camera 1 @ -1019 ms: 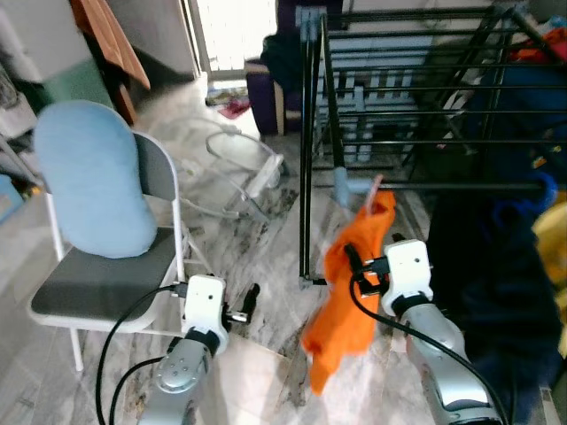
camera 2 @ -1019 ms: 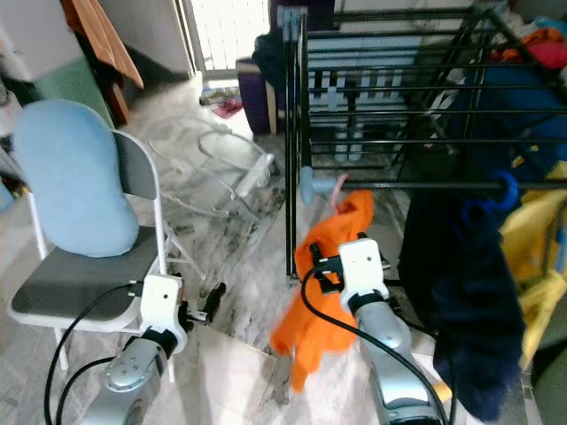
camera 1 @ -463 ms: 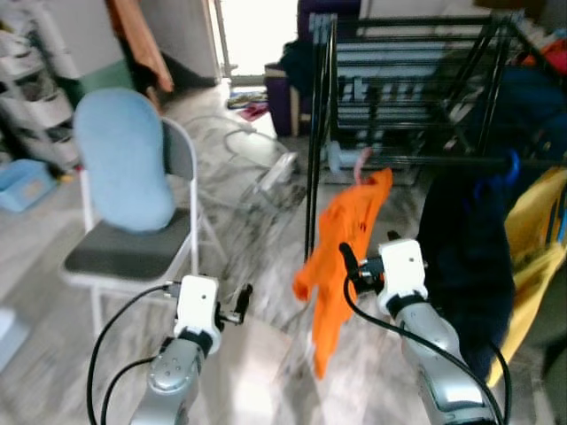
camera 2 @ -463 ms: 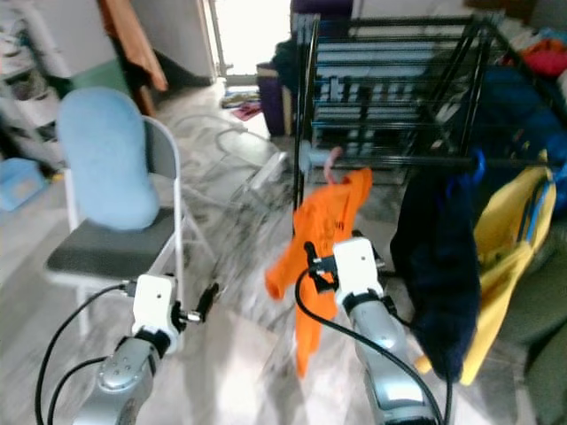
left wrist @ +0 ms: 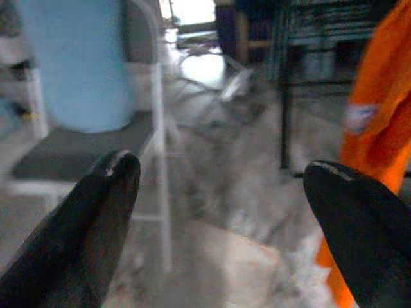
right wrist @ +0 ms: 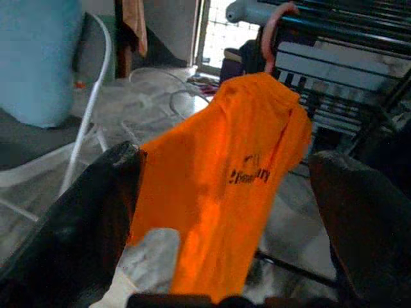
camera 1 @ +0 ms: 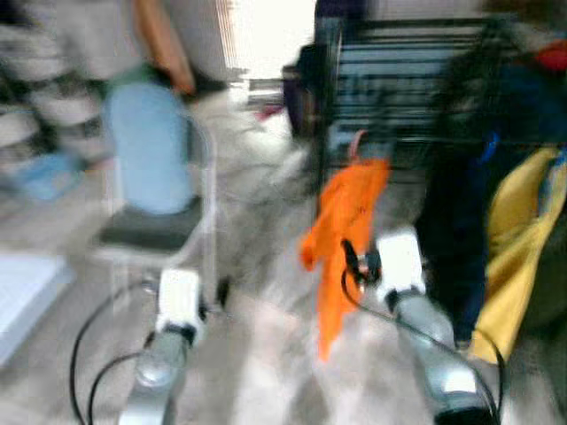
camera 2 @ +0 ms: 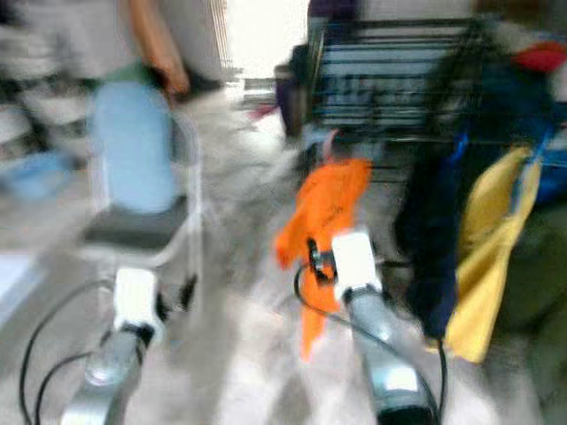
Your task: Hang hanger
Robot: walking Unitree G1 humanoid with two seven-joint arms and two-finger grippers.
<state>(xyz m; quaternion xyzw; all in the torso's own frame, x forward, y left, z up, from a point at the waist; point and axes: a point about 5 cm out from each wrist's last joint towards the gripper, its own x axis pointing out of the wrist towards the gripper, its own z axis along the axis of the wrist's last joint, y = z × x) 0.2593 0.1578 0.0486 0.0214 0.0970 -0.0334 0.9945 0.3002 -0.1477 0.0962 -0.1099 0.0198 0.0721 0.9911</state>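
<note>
One orange shirt (right wrist: 225,186) droops from its pink hanger (right wrist: 273,32) by the rack (camera 1: 416,88); we judge it light, floppy, best held by the hook. Both end effectors, left (left wrist: 225,212) and right (right wrist: 225,212), gape released.

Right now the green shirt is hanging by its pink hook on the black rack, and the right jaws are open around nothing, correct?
Not quite: the shirt is orange, not green, as the right wrist view shows. The rest stands: it hangs by its pink hook on the black rack, and the right gripper has its jaws open around nothing.
</note>
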